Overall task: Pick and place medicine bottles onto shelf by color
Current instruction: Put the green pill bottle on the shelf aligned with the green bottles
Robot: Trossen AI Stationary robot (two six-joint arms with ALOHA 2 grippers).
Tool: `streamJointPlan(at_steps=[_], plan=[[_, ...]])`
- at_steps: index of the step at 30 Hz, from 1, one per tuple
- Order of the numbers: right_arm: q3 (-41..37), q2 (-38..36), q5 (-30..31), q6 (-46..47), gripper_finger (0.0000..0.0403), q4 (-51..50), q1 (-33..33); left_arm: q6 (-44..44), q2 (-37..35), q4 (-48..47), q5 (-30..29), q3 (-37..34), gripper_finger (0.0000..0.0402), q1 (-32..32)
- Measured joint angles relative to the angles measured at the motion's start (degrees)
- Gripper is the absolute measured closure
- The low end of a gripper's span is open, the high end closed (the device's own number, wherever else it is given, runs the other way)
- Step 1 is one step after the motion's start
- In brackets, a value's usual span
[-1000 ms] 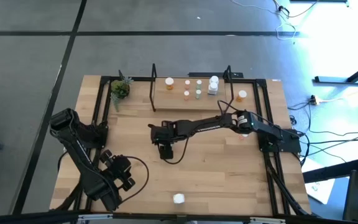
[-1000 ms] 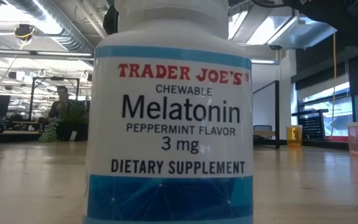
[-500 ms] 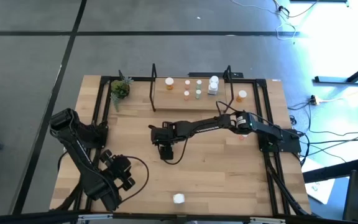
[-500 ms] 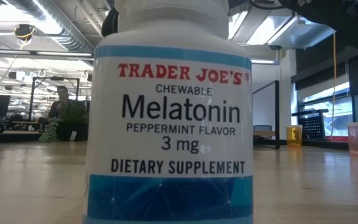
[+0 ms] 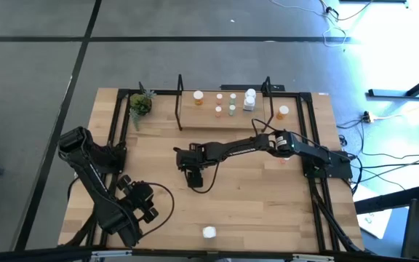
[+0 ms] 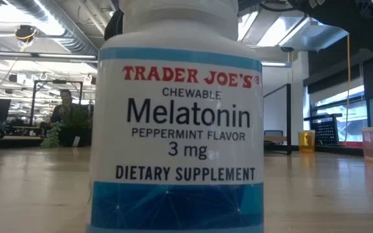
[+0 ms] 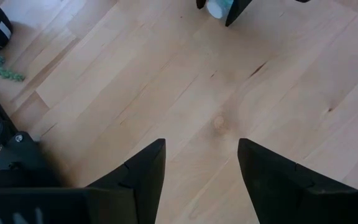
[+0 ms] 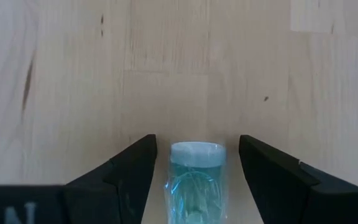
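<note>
My right gripper (image 5: 193, 172) is over the middle of the table, open, pointing down. Its two fingers stand on either side of a pale green clear bottle (image 8: 195, 180), with a gap on each side. The bottle also shows in the left wrist view (image 7: 218, 7). The shelf (image 5: 224, 116) stands at the far edge and holds several bottles: white (image 5: 198, 95), orange (image 5: 219, 110), pale green (image 5: 232, 110) and larger white (image 5: 249, 98). A white melatonin bottle (image 5: 209, 232) stands upright at the near edge and fills the low view (image 6: 177, 123). My left gripper (image 7: 201, 155) is open and empty at the near left.
A small potted plant (image 5: 140, 104) stands at the far left beside the shelf. An orange bottle (image 5: 283, 112) stands on the table right of the shelf. Another small bottle (image 5: 283, 159) is near the right arm's base. Black frame rails run along the table's left and right edges.
</note>
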Motion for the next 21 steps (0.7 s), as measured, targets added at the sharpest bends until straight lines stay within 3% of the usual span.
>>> streamJointPlan(at_steps=[12,21], plan=[[-0.02,0.13,-0.3,1.1,0.0287,0.77,0.08,0.0,0.02,0.02,0.0,0.0,0.0207,0.0],[-0.11,0.11,0.09,-0.44,0.0271,1.27,0.06,0.0,0.02,0.02,0.0,0.0,0.0207,0.0]])
